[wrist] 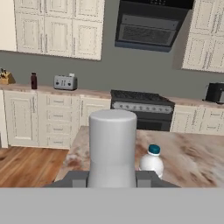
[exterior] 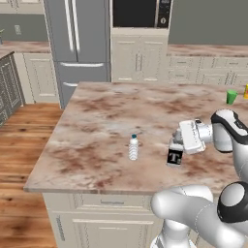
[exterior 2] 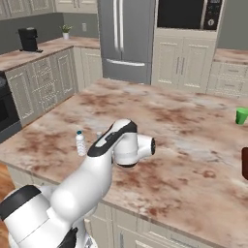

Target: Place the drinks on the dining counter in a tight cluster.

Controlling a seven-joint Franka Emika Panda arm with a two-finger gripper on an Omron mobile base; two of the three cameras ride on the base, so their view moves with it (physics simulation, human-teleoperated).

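My gripper (exterior: 175, 144) is shut on the white bottle with the black "T" label (exterior: 175, 156), gripping its upper part over the near half of the dining counter (exterior: 97, 111). Whether the bottle's base touches the stone I cannot tell. In the hand view the white bottle (wrist: 112, 146) rises between my two finger tips. The clear ribbed water bottle (exterior: 133, 147) stands upright a short way to its left, also seen as water bottle (exterior 2: 80, 143) and water bottle (wrist: 152, 161). A dark maroon bottle (exterior 2: 245, 163) is cut off by the right edge of the right base view.
A green cup (exterior: 231, 96) and a yellow-orange cup (exterior: 246, 91) stand near the counter's far right. My own arm (exterior 2: 111, 150) hides the hand in the right base view. Beyond the counter are a stove (wrist: 142, 107), a toaster (wrist: 65, 82) and a fridge (exterior: 80, 43).
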